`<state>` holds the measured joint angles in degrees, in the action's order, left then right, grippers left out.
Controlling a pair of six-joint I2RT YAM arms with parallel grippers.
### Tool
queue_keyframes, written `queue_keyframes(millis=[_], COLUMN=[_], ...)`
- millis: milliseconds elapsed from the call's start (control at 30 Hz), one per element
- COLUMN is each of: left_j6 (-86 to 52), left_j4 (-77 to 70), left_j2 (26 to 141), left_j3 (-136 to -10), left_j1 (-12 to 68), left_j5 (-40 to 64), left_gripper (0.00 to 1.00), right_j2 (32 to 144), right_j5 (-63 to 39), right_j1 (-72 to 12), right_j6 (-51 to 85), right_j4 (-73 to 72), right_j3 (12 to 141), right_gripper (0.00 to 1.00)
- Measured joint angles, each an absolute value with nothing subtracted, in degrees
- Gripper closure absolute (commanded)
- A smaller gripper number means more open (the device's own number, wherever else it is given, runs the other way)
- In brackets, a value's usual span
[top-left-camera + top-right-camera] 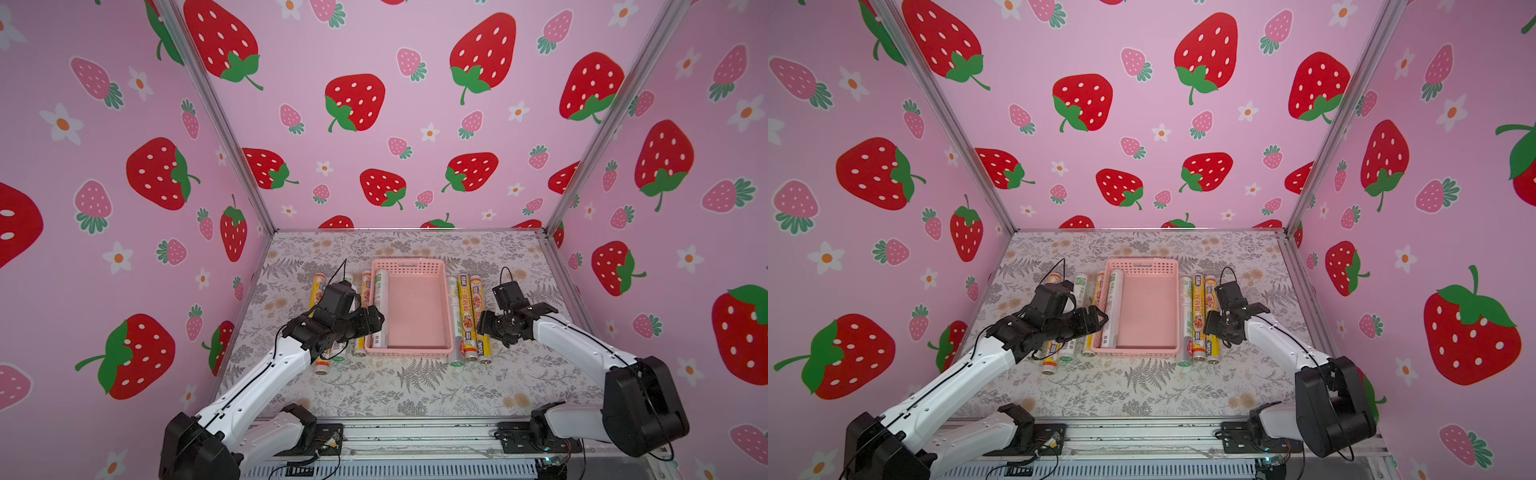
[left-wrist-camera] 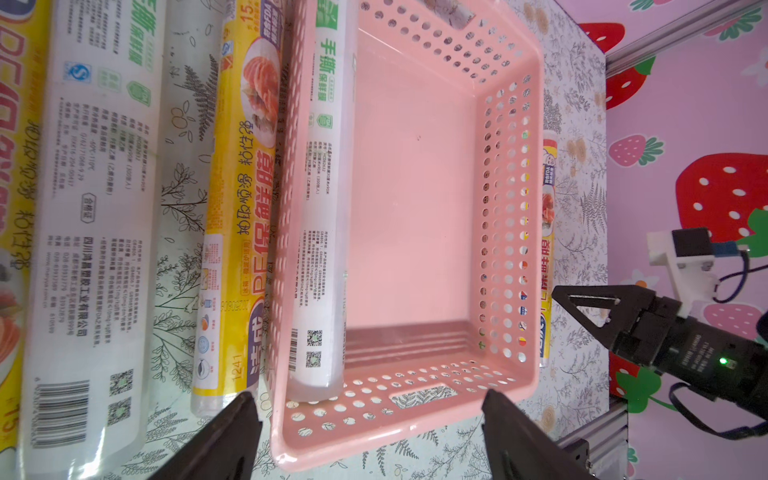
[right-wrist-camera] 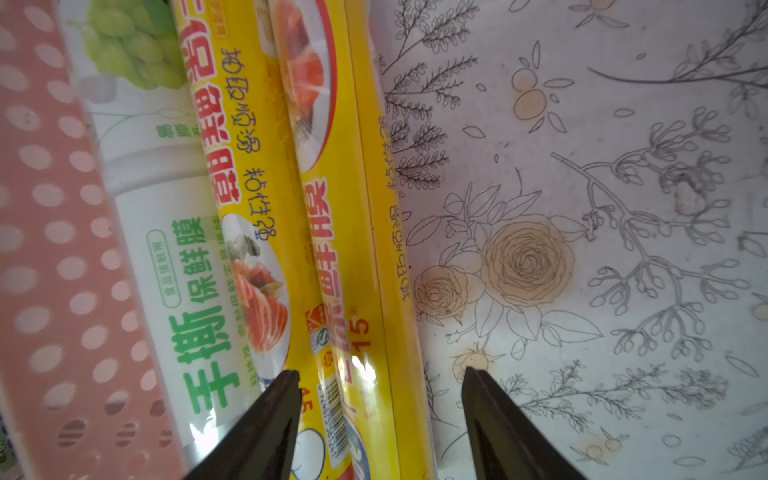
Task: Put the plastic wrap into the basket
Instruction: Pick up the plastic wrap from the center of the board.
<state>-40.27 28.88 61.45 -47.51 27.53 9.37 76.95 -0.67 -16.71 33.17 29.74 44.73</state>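
Note:
The pink basket point(image 1: 411, 262) point(image 1: 1142, 262) point(image 2: 415, 187) stands mid-table. One white plastic wrap roll point(image 1: 381, 303) point(image 2: 328, 208) lies inside it along its left wall. Left of it on the table lie a yellow roll point(image 2: 245, 208), a white roll point(image 2: 95, 208) and another yellow roll point(image 1: 318, 286). My left gripper point(image 1: 374, 320) point(image 2: 370, 415) hovers open and empty at the basket's left side. Right of the basket lie a white roll point(image 3: 166, 208) and two yellow rolls point(image 3: 249, 187). My right gripper point(image 1: 484, 326) point(image 3: 380, 374) is open, straddling the outer yellow roll point(image 3: 353, 228) point(image 1: 478, 295).
The floral tabletop point(image 1: 415, 386) is boxed in by strawberry-print walls with metal posts point(image 1: 552, 224) at the back corners. A metal rail point(image 1: 415, 436) with both arm bases runs along the front. Bare table shows in front of and behind the basket.

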Motion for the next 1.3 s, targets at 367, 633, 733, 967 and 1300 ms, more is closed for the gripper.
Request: queue_keyframes(millis=[367, 633, 733, 967, 1300], left_j6=[-40.12, -40.14, -40.16, -40.32, -38.92], left_j4=[30.13, 30.04, 29.89, 29.02, 27.64], left_j2=[61.45, 64.05, 64.88, 64.23, 55.02], left_j3=[-47.51, -47.66, -47.70, -48.07, -48.64], left_j1=[27.53, 27.53, 27.53, 27.55, 29.02], left_j5=[8.97, 8.99, 8.99, 8.97, 7.33], left_gripper=[0.11, 0.12, 0.12, 0.13, 0.12], right_j2=[81.82, 83.92, 86.85, 88.82, 86.91], right_j5=[3.84, 7.44, 7.73, 8.49, 9.10], right_j1=[-16.29, -16.29, -16.29, -16.27, -15.94], right_j6=[32.95, 32.71, 32.56, 31.88, 31.59], right_j4=[27.73, 27.27, 27.11, 27.07, 28.29], right_j3=[44.73, 44.82, 44.84, 46.04, 46.26], right_gripper=[0.36, 0.38, 0.40, 0.51, 0.71])
